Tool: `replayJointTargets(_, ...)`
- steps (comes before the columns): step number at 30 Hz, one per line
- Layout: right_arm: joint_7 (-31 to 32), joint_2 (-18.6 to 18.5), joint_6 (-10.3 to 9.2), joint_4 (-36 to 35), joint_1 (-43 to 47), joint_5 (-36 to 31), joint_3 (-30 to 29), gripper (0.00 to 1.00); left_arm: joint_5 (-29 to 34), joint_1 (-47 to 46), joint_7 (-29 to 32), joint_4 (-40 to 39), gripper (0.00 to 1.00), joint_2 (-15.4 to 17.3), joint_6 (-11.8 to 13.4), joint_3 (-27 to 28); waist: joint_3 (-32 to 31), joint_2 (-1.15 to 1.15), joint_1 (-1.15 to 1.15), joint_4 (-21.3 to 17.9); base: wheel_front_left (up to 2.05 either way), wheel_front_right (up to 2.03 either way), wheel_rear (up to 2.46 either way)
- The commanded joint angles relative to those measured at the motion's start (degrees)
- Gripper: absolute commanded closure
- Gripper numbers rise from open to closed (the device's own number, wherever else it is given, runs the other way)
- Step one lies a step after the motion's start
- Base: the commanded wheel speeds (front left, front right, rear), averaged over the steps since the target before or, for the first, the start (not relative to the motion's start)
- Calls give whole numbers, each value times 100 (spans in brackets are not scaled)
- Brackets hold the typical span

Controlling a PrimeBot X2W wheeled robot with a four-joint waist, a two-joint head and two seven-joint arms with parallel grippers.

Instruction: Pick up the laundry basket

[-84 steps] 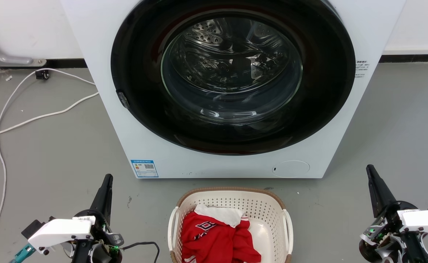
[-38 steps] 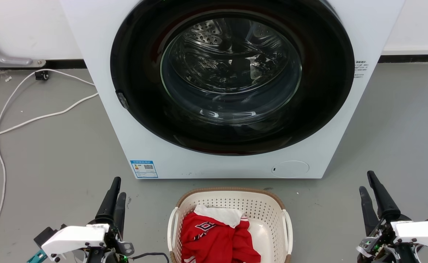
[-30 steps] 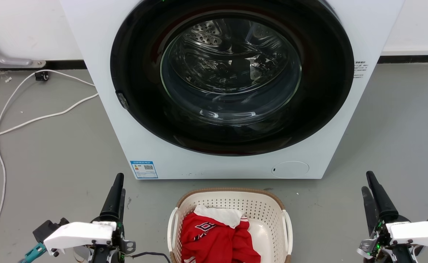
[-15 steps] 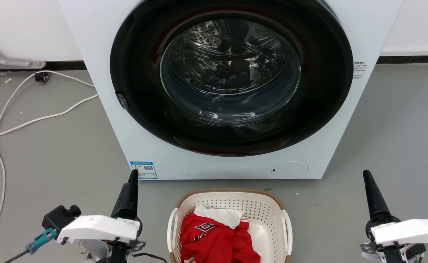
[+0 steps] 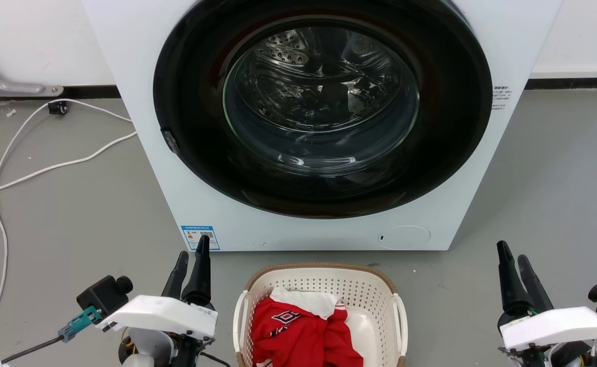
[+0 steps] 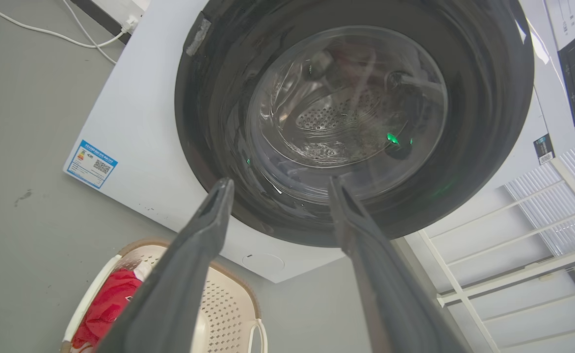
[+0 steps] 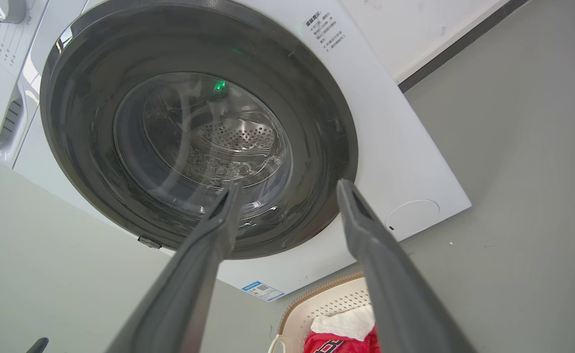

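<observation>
**Q:** Where is the cream-white perforated plastic laundry basket [image 5: 324,266] w/ brown woven-look rim?

**A:** On the grey floor [image 5: 74,219], just in front of the white front-loading washing machine [image 5: 140,102], btw. the two arms. Red garment [image 5: 298,331] and white cloth [image 5: 308,300] lie inside.

**Q:** Grippers?

**A:** Left gripper [image 5: 193,246] and right gripper [image 5: 512,251]: fingers apart, one either side, clear of the handles. The basket's near edge is cropped, so the grippers' gap from it there is uncertain.

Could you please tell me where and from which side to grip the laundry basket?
Probably take the laundry basket by its white side handles: left gripper on the left handle from the left, right gripper on the right handle from the right. Each handle bows off the wall, leaving a finger gap, and the open grippers flank it.
</observation>
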Motion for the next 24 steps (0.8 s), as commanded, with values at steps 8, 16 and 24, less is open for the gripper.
replayJointTargets(8, -153, -2, 1, -36, 5, -800, 65, 0, 767, -181, -192, 42, 0, 18, 49, -160, -7, 0, 0, -6, 0, 0, 0)
replayJointTargets(16, -239, 0, 1, -24, 31, -1419, 98, 0, 1386, -205, -323, 119, 0, 17, 135, -305, -1, 0, 0, -12, 0, 0, 0)
replayJointTargets(24, -318, 2, 1, -4, 60, -1984, 154, 0, 1950, -236, -448, 203, 0, 16, 231, -417, 7, 0, -1, -14, 0, 0, 0)
